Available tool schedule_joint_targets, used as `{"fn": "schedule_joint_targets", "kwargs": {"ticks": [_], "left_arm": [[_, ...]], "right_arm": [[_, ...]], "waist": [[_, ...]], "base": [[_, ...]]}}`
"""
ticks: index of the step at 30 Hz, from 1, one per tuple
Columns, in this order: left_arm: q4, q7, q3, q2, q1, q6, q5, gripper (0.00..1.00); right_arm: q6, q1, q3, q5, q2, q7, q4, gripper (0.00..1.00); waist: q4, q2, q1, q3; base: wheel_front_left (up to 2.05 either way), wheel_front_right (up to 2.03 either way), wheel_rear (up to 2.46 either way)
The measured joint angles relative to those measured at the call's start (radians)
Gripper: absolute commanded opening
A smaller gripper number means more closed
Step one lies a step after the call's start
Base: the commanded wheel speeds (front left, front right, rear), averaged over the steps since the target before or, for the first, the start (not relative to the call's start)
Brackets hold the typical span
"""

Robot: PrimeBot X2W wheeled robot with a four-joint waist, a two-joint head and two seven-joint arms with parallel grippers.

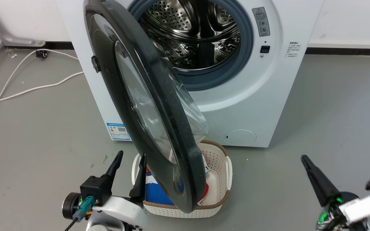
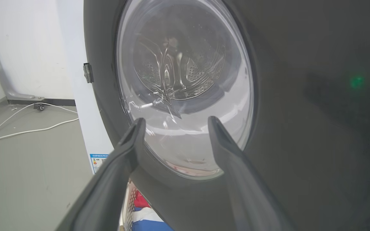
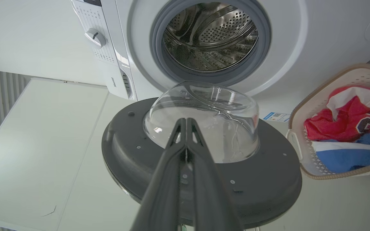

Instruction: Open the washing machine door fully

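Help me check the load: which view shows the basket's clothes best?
Right wrist view: the clothes lie unobstructed in the basket. Head view's door hides most; left wrist view catches a sliver.

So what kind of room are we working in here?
Probably a laundry area, maybe a test room: a white front-loading washing machine with its door swung out, a laundry basket of clothes in front of it, and a bare grey floor with a loose white cable.

The washing machine door [image 1: 164,102] juts over the basket [image 1: 219,160] (clothes [image 1: 154,194] inside), before the drum [image 1: 198,35].
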Motion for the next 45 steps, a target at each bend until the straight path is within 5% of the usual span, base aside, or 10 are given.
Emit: {"fn": "schedule_joint_targets", "kwargs": {"ticks": [1, 2, 3, 7, 13, 19, 24, 30, 45], "left_arm": [[0.000, 0.000, 0.002, 0.001, 0.003, 0.000, 0.003, 1.00], [0.002, 0.000, 0.002, 0.002, 0.006, 0.000, 0.004, 1.00], [0.003, 0.000, 0.003, 0.002, 0.009, 0.000, 0.005, 1.00], [0.005, 0.000, 0.013, 0.003, 0.014, 0.000, 0.006, 1.00], [0.007, 0.000, 0.022, 0.004, 0.019, 0.000, 0.006, 1.00], [0.003, 0.000, 0.034, 0.004, 0.020, -0.002, 0.008, 1.00], [0.003, 0.000, 0.037, 0.006, 0.020, -0.002, 0.011, 1.00], [0.006, 0.000, 0.037, 0.009, 0.020, -0.002, 0.012, 1.00], [0.018, 0.000, 0.043, 0.012, 0.018, -0.002, 0.021, 1.00]], "right_arm": [[0.000, 0.025, -0.009, -0.028, -0.001, -0.031, -0.011, 0.49], [0.000, 0.046, -0.020, -0.053, -0.002, -0.063, -0.020, 0.96], [0.000, 0.064, -0.025, -0.092, -0.011, -0.096, -0.021, 1.00], [0.000, 0.110, -0.036, -0.273, -0.048, -0.233, 0.017, 1.00], [0.000, 0.095, -0.176, -0.723, -0.057, -0.304, 0.173, 1.00], [0.000, 0.058, -0.404, -1.244, 0.097, -0.275, 0.122, 1.00], [0.000, 0.067, -0.455, -1.558, 0.233, -0.167, -0.049, 1.00], [0.000, 0.146, -0.392, -1.696, 0.289, -0.130, -0.111, 1.00], [0.000, 0.181, -0.341, -1.714, 0.310, -0.145, -0.070, 1.00]], "waist": [[-0.002, 0.0000, 0.0000, -0.002], [-0.003, 0.0000, 0.0000, -0.003], [-0.004, 0.0000, 0.0000, -0.005], [-0.010, 0.0000, 0.0000, -0.012], [-0.020, 0.0000, 0.0000, -0.025], [-0.027, 0.0000, 0.0000, -0.033], [-0.028, 0.0000, 0.0000, -0.028], [-0.022, 0.0000, 0.0000, -0.020], [-0.026, 0.0000, 0.0001, -0.016]], "base": [[0.00, 0.00, 0.00], [0.00, 0.00, 0.00], [0.00, 0.00, 0.00], [0.00, 0.00, 0.00], [0.00, 0.00, 0.00], [0.00, 0.00, 0.00], [0.00, 0.00, 0.00], [0.00, 0.00, 0.00], [0.00, 0.00, 0.00]]}}
